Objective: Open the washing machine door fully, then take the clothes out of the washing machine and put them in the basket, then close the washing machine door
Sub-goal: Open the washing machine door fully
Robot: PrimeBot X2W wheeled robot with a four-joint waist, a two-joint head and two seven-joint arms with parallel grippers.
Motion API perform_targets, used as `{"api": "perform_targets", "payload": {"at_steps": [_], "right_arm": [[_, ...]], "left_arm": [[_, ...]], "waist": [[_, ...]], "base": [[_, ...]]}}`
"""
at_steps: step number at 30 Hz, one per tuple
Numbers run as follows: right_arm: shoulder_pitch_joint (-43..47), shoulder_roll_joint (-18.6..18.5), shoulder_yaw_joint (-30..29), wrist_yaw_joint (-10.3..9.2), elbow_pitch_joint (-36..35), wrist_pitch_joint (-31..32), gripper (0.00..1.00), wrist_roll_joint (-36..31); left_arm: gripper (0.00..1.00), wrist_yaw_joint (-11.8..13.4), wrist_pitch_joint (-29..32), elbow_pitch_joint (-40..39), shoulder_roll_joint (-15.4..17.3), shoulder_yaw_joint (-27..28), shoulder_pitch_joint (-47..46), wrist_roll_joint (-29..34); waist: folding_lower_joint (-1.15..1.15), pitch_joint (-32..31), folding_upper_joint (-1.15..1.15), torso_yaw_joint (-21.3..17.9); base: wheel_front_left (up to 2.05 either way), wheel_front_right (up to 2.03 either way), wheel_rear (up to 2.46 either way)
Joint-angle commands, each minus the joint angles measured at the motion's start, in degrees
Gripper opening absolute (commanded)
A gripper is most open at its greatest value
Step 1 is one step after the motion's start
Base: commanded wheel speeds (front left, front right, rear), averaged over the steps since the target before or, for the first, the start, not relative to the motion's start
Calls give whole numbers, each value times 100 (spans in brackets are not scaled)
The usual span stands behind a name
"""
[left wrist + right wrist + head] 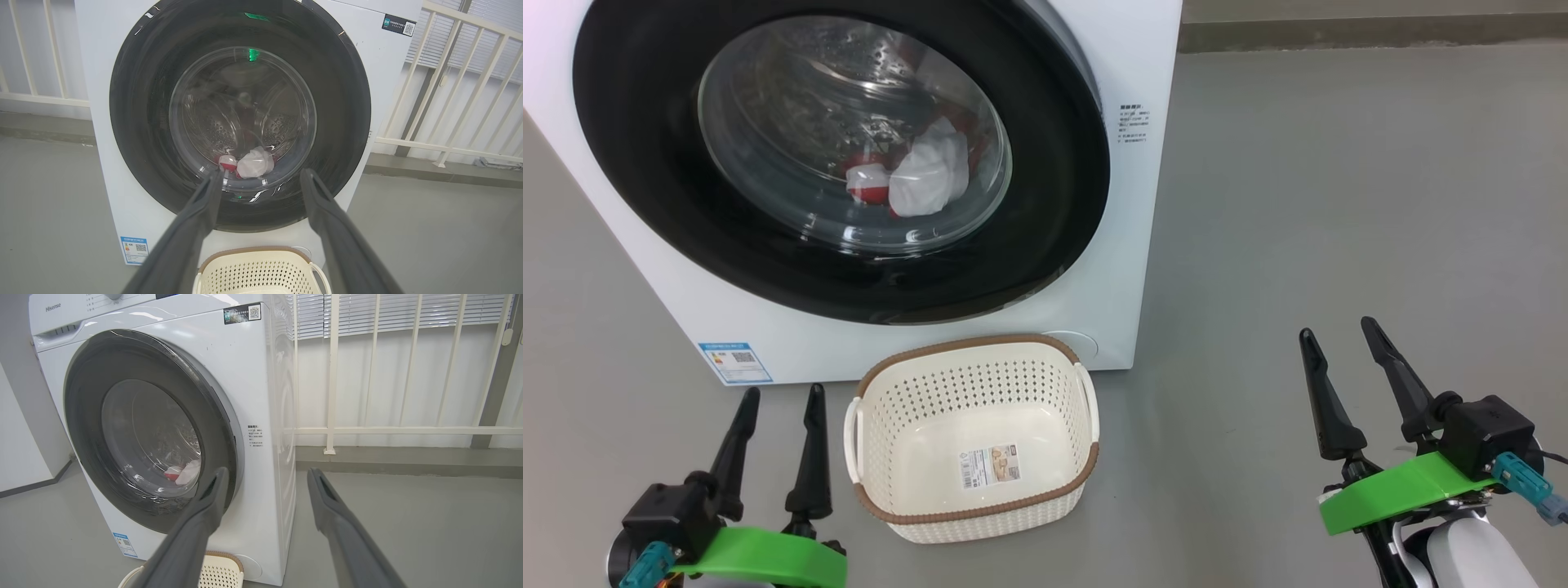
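Right wrist view, Hisense logo on washing machine, QR sticker

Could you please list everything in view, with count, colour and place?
washing machine: one, white, on the floor ahead
door: one, black rim with clear glass, on the machine's front
clothes: one heap, red and white, inside the machine, behind the door
basket: one, cream with brown rim, on the floor before the machine
label: one, blue, machine's lower front corner
railing: one, white, beside the machine
left gripper: one, dark, open, beside the basket
right gripper: one, dark, open, over bare floor
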Motion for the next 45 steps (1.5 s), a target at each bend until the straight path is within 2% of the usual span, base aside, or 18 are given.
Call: {"api": "perform_targets", "payload": {"at_steps": [1,6,7,8,9,15,19,20,24,25,31,38,45], "right_arm": [[-226,-61,127,-4,-161,-52,100,-16],[-257,-52,132,-4,-177,-52,98,35],[-275,-50,138,-4,-203,-52,63,76],[-286,-50,156,-4,-220,-52,17,119],[-305,-52,174,-4,-236,-52,0,175],[-571,-82,285,-4,-284,-52,0,871],[-971,-107,330,-4,-306,-52,0,1817],[-1211,-170,380,-4,-323,-52,0,2298],[-1722,-451,651,-4,-213,-52,0,3374],[-1722,-451,651,-4,-213,-52,0,3374],[-2547,-1003,1123,-4,9,15,0,4833],[-3365,-1392,1338,-4,69,566,0,6326],[-4144,-1692,1320,-4,114,1235,0,7138]], "left_arm": [[100,23,-52,-121,104,160,-196,0],[100,13,-52,-127,104,130,-223,14],[100,10,-52,-127,104,113,-233,15],[100,8,-52,-127,104,96,-243,17],[100,5,-52,-135,104,80,-262,20],[100,-10,-52,-333,104,-30,-416,77],[100,-16,-52,-524,104,-135,-536,73],[100,-14,-52,-607,104,-191,-602,66],[100,-2,-52,-760,104,-307,-753,58],[100,-2,-52,-760,104,-307,-753,58],[100,-47,-52,-1174,104,-484,-904,-121],[100,-62,-52,-1325,104,-609,-927,-148],[100,-33,-52,-1416,104,-734,-1141,-199]], "waist": [[0,9,0,3],[0,82,0,49],[0,105,0,65],[0,142,0,81],[0,191,0,97],[0,574,0,198],[0,909,0,251],[0,1074,0,283],[0,1383,0,373],[0,1383,0,373],[0,1767,0,535],[0,2256,0,720],[0,2817,0,906]], "base": [[0,0,0],[0,0,0],[0,0,0],[0,0,0],[0,0,0],[0,0,0],[0,0,0],[0,0,0],[0,0,0],[0,0,0],[0,0,0],[0,0,0],[0,0,0]]}}
